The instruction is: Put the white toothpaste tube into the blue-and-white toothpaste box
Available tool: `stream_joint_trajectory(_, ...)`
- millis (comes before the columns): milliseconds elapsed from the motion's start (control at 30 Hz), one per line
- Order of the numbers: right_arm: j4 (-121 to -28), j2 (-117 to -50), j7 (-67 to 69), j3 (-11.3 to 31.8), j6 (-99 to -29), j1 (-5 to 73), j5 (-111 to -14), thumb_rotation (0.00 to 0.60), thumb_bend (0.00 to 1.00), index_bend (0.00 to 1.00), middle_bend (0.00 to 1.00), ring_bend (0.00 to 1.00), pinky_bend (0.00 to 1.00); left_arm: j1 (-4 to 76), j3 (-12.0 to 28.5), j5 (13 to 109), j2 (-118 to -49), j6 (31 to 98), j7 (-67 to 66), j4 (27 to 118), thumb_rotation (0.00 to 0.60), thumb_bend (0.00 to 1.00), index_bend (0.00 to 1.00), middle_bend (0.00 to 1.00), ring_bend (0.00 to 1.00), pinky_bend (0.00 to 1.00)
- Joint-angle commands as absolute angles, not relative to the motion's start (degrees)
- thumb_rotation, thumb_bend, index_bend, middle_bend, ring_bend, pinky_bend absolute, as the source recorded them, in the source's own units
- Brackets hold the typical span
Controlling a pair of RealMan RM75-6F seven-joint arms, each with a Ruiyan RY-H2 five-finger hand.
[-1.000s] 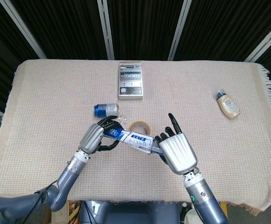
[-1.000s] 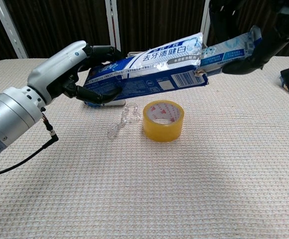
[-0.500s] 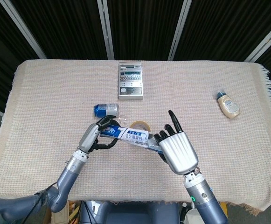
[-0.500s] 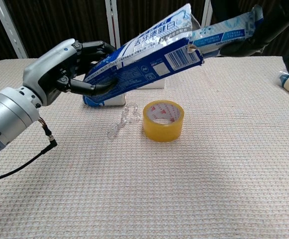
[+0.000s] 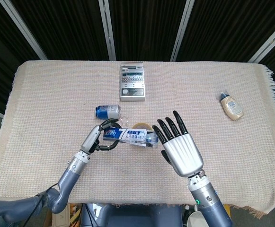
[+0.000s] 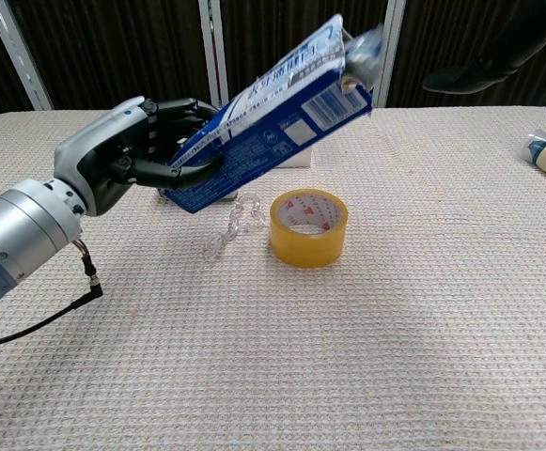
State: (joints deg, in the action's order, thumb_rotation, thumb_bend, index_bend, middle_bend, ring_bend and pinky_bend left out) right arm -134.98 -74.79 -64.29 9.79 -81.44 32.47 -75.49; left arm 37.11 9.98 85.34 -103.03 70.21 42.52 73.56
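"Two hands up here. What is each one doing?"

"Left hand [image 6: 132,150] grips the box [image 6: 271,113] by its lower end, fingers wrapped round it, and holds it clear of the table [image 6: 423,310], tilted with the open mouth uppermost. I'd say that tilt is meant to let the tube [image 6: 359,45] slide down."

"And the tube?"

"Almost all inside. Only its crimped tail pokes out of the mouth in the chest view; in the head view it shows as a short stub at the box's right end."

"Right hand?"

"Right hand [image 5: 180,147] holds nothing, fingers spread flat, just beside the mouth but apart from the tube. Placed there, I'd guess, to nudge the tail home if needed."

"Anything underneath?"

"Tape roll [image 6: 309,227] sits on the table below the box, with a clear plastic piece [image 6: 231,228] just beside it. Neither touches the box."
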Motion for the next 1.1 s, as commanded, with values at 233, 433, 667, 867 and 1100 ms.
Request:
stream_joint_trajectory(233,-135.0,-74.0,-67.6,9.5,-83.3,31.4,-78.1,0.600,0.68,0.07,0.08,0.07,0.00,36.8,9.6,87.2,-103.2,72.3,43.8,73.4,0.600,0.42,0.42,0.39,0.18,0.25)
stream_joint_trajectory(433,-135.0,-71.1,-67.6,10.0,-88.2,28.2,-81.8,0.600,0.63,0.07,0.08,0.07,0.00,35.9,10.2,87.6,-100.4,73.8,49.7,76.9,0.600,0.42,0.43,0.39,0.18,0.25)
stream_joint_trajectory(667,-135.0,-65.4,-55.5,6.9,-91.7,21.6,-82.3,0.600,0.59,0.06,0.08,0.07,0.00,35.8,9.4,87.3,-92.0,70.1,58.3,84.2,0.600,0.42,0.43,0.38,0.18,0.25)
stream_joint_trajectory(867,-130.7,-62.1,-46.7,5.1,-88.0,19.6,-76.2,0.600,0.59,0.06,0.08,0.07,0.00,36.2,8.4,85.1,-90.5,66.9,42.7,84.1,0.600,0.42,0.43,0.38,0.18,0.25)
stream_joint_trajectory(1100,-127.5,-60.6,-41.1,4.8,-83.9,19.4,-71.8,0.600,0.59,0.09,0.08,0.08,0.00,37.2,6.8,80.4,-88.7,60.2,28.4,88.1,0.600,0.42,0.43,0.38,0.18,0.25)
